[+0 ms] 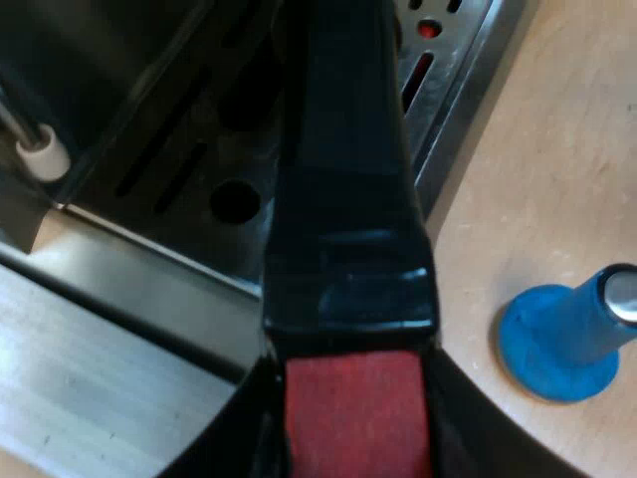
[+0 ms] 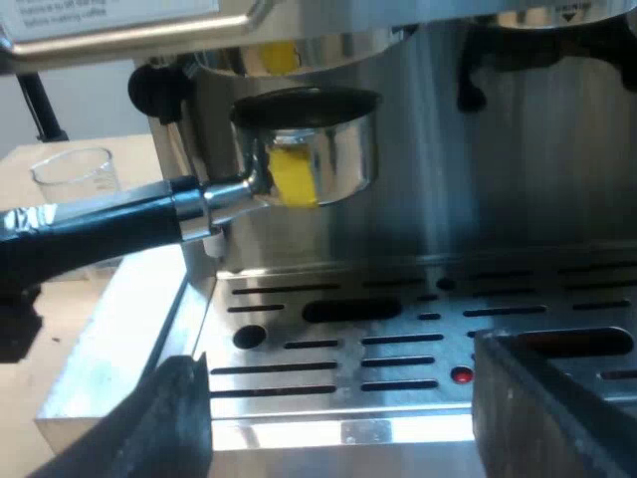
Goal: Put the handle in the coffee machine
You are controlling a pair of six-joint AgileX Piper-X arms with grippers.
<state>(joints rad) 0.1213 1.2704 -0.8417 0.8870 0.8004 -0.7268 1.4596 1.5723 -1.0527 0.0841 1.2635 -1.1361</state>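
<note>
The metal holder (image 2: 318, 149) hangs level in the air just under the espresso machine's brew head (image 2: 299, 45), its basket a little below the head and not locked in. Its dark handle (image 1: 343, 199) runs out over the drip tray (image 1: 453, 60) and ends in red (image 1: 358, 413). My left gripper (image 1: 358, 443) is shut on that handle near the red end, with a finger (image 1: 249, 438) on each side. My right gripper (image 2: 363, 418) is open and low before the drip tray's (image 2: 398, 339) front edge, holding nothing.
A blue tamper (image 1: 567, 334) stands upright on the wooden table beside the drip tray's corner. A measuring glass (image 2: 75, 174) stands on the table beyond the handle. The steam wand's white tip (image 1: 40, 149) hangs beside the tray.
</note>
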